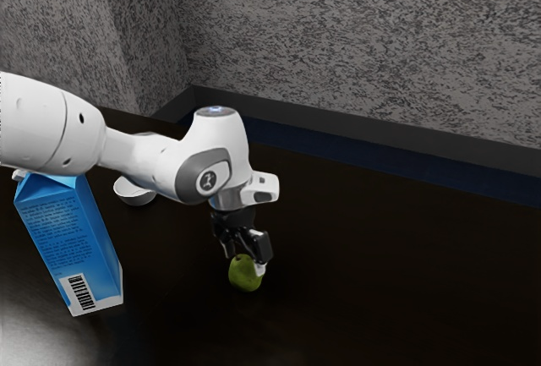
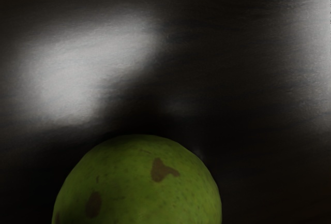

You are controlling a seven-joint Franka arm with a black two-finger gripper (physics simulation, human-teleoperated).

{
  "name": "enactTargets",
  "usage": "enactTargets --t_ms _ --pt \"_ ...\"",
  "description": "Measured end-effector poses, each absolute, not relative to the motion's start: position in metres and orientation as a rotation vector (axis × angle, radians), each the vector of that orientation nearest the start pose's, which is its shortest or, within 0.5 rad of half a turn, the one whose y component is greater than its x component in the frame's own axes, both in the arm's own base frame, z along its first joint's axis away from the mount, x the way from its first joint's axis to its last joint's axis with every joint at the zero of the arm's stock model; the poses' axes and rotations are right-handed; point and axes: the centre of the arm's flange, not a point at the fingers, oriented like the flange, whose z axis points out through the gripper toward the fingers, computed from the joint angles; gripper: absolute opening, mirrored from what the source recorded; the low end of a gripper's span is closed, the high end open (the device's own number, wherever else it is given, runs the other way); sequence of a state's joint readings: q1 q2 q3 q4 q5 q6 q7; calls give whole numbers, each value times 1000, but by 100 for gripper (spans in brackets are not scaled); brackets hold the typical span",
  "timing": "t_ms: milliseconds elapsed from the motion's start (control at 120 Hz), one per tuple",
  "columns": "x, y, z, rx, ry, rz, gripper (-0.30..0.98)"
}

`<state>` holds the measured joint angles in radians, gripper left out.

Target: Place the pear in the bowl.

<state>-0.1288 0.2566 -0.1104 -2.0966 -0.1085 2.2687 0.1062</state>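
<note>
The pear (image 1: 245,275) is seen directly beneath the tool (image 1: 244,263), low over the dark counter (image 1: 389,281); whether it is resting or slightly raised cannot be told. The tool is placed close about its upper part, but whether it is open or closed on the fruit cannot be made out. Because the skin is rounded, the pear could be rolled or squeezed out if it is pinched too high or off-centre. The small white bowl (image 1: 135,192), well apart toward the exterior view's left, could be overshot. The blue carton (image 1: 72,243) might be knocked if the arm is swung low.
</note>
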Motion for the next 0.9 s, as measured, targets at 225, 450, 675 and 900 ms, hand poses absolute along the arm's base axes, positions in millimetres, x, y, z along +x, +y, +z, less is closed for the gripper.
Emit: enactTargets --t_ms 225,450,675,900 --pt "554 -136 276 -3216 441 135 69" --pt "553 -132 264 -3217 439 150 68" --pt "554 -129 260 -3226 427 157 54" --pt "555 -127 259 -3234 412 158 38"
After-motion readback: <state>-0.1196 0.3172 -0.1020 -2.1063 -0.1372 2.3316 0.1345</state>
